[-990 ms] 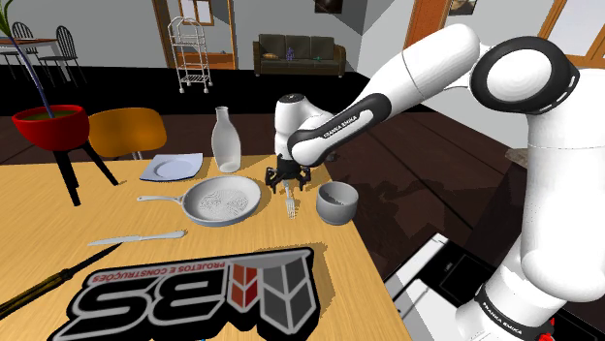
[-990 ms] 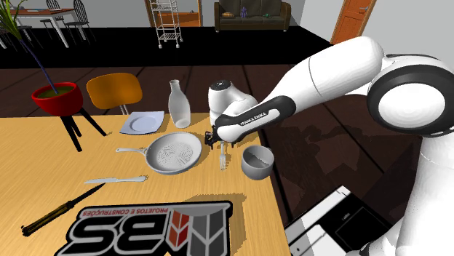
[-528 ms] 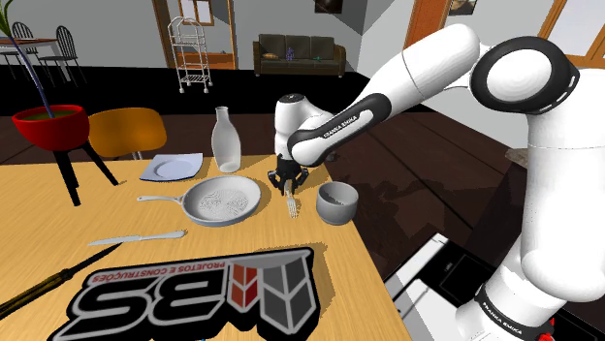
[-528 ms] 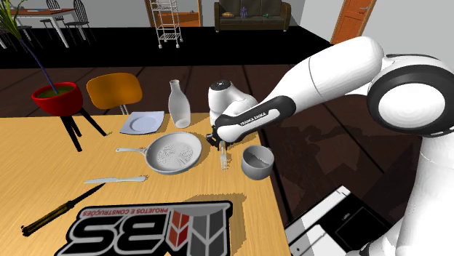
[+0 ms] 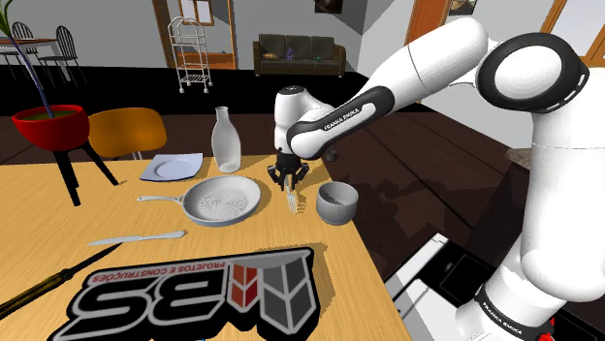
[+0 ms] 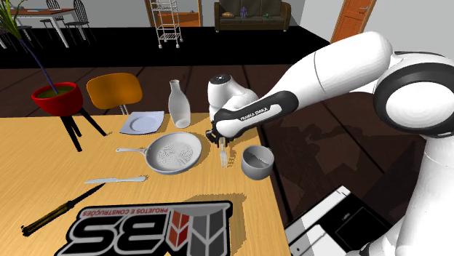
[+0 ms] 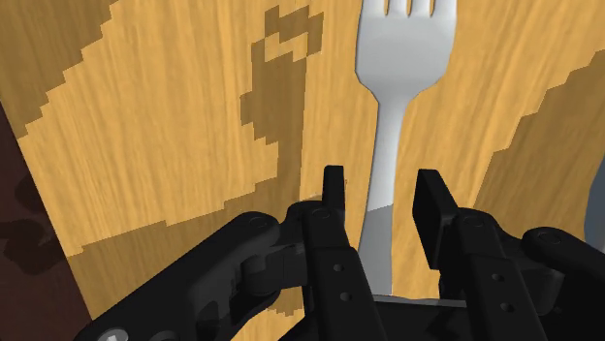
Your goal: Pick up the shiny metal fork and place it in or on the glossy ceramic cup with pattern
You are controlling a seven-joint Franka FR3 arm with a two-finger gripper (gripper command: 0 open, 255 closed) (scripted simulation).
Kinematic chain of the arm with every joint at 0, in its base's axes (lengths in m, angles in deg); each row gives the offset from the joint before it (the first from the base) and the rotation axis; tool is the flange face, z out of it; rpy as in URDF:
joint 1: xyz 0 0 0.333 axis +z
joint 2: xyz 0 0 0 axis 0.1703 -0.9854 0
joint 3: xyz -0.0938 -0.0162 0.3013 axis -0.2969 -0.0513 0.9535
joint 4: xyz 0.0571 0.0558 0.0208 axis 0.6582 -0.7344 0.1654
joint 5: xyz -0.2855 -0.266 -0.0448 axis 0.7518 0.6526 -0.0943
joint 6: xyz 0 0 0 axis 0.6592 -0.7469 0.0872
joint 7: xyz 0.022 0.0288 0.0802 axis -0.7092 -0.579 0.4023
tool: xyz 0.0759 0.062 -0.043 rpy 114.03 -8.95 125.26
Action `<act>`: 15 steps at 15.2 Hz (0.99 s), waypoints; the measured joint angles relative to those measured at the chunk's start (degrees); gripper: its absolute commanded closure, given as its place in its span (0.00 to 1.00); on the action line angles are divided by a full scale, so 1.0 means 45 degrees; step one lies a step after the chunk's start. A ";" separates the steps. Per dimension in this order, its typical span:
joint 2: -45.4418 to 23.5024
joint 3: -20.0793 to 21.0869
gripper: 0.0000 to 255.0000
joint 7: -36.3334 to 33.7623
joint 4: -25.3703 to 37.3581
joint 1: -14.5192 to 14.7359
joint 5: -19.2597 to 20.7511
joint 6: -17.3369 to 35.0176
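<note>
Holds fork [image 5: 292,200] by its handle in clamped gripper [image 5: 288,179], long axis near level over table, tines toward the shoulder camera; pan [image 5: 225,201] at the shoulder view's left, cup [image 5: 337,203] at its right.

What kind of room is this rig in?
Probably a home dining area open to a living room: a wooden table laid with a pan, plate and bottle, a sofa at the back, a chair beside the table.

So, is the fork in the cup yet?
Not in. The fork is below the gripper, beside the cup, between it and the pan.
</note>
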 measured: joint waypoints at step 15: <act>0.1253 0.0284 1.00 0.0665 0.0982 -0.0164 -0.0749 -0.2132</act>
